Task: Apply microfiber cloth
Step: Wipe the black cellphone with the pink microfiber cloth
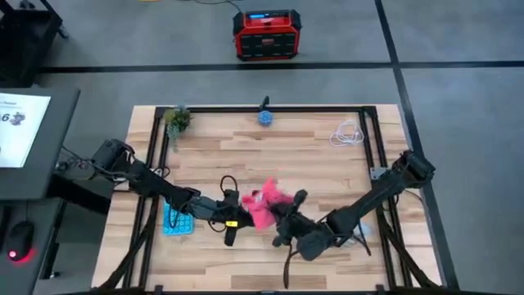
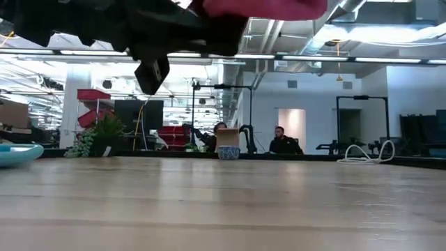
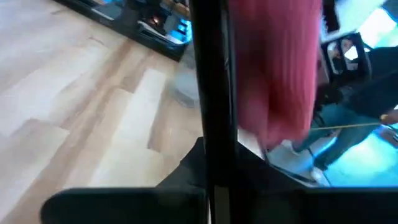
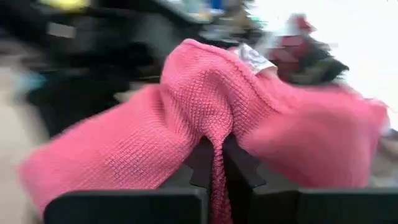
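The high view looks straight down on the whole table point(image 1: 311, 164). The low view sits at tabletop height, facing level across toward 12 o'clock — both show the coiled cable point(image 1: 347, 133). Each wrist view looks past its own fingers, very close on the cloth point(image 4: 205, 124).

Two dark, jointed arms with black cables, the left arm point(image 1: 155, 184) yellow-marked near its fingers.
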Available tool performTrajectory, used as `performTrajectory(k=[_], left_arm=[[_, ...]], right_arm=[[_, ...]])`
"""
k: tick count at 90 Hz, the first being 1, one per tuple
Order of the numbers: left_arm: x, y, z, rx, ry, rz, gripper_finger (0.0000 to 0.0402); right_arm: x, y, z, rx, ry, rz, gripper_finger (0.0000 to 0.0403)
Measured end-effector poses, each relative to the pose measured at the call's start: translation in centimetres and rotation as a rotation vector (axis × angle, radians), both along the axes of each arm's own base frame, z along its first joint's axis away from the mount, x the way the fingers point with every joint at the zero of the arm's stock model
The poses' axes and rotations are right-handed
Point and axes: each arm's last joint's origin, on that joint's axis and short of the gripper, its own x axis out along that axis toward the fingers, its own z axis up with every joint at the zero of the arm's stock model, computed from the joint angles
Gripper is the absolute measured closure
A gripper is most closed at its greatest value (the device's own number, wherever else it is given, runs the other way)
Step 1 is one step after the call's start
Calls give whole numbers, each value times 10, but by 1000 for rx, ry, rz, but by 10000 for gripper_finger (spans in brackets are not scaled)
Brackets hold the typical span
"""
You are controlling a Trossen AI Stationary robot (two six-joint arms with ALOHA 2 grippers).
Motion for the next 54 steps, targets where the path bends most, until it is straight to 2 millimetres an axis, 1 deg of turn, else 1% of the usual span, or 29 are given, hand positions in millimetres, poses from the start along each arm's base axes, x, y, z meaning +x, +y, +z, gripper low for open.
performTrajectory(k=[9, 16, 23, 29, 33, 39, 44, 54], left_arm=[[0, 1, -1, 12, 0, 17, 395], [0, 1, -1, 17, -2, 18, 395], [1, 2, 1, 14, -16, 33, 395], [1, 2, 2, 9, -20, 34, 395], [1, 1, 2, 3, -15, 26, 395], [1, 1, 2, -4, -17, 28, 395], [0, 1, 1, -2, -11, 27, 395], [0, 0, -1, 2, 7, 5, 395]], right_arm=[[-2, -1, -12, 100, 92, 81, 398], [-2, -2, -13, 118, 103, 82, 398], [-1, -4, -9, 51, 34, -5, 398], [2, -6, 0, -12, -59, -108, 398], [5, -10, 8, -27, -115, -170, 398], [11, -16, 14, -11, -164, -197, 398], [15, -21, 15, 17, -171, -167, 398], [23, -29, 12, 124, -132, -24, 398]])
